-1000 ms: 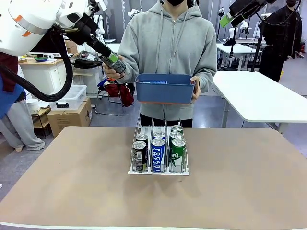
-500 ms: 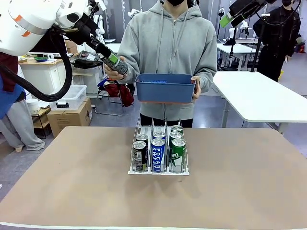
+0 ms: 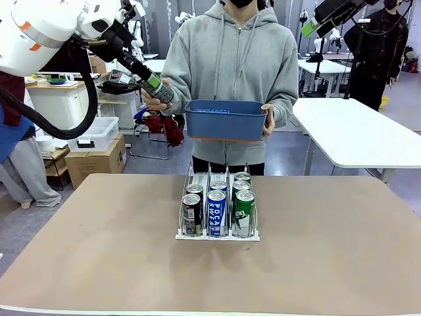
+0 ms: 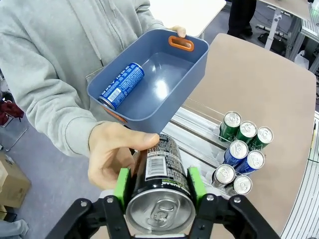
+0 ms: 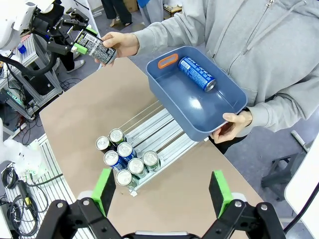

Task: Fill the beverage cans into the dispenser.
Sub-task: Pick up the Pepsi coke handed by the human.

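**Handover of a black can above the far edge of the table.**

- The left gripper [image 4: 158, 186] pinches a black can [image 4: 160, 167] between its green pads [image 4: 121, 185], near the can's silver top.
- The person's hand [image 4: 115, 155] wraps around the lower part of the same can, so both hold it.
- In the front view the can [image 3: 158, 89] hangs tilted in the air, with the left gripper [image 3: 148, 80] on its upper end. It is just beside the left end of the blue bin [image 3: 227, 125] and well above the dispenser [image 3: 217, 236].
- The person's other hand [image 3: 268, 121] holds the bin up in front of the chest.
- One blue can [image 4: 121, 84] lies on its side in the bin [image 4: 192, 74].
- The dispenser stands on the table [image 3: 329, 250] with seven upright cans. The left lane holds two black [image 3: 191, 214], the middle two blue [image 3: 216, 212] and the right three green [image 3: 244, 212].
- The right gripper [image 5: 162, 186] hangs high over the table with its jaws spread wide and nothing between them.
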Robot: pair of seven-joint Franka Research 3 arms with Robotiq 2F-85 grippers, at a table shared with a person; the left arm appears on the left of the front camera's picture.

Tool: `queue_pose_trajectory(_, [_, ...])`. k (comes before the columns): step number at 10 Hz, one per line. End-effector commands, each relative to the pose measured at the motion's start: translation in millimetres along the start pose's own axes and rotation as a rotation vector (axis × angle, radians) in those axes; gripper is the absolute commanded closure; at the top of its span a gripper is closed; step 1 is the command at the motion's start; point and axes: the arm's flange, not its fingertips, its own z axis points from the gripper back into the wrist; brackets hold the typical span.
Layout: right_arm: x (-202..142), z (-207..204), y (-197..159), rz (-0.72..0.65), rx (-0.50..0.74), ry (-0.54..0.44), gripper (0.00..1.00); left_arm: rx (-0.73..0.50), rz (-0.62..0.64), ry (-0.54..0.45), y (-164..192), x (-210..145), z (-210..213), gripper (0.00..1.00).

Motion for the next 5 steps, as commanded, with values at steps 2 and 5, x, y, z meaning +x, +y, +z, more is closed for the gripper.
queue_pose_trajectory(2, [-3.2, -1.0, 0.8, -0.003, 0.007, -0.005, 0.00, 0.014, 0.012, 0.031, 3.4, 3.6, 4.3, 1.00])
queue_pose_trajectory(5, [-3.2, -1.0, 0.8, -0.003, 0.007, -0.005, 0.00, 0.019, 0.054, 0.011, 0.4, 7.6, 6.6, 1.00])
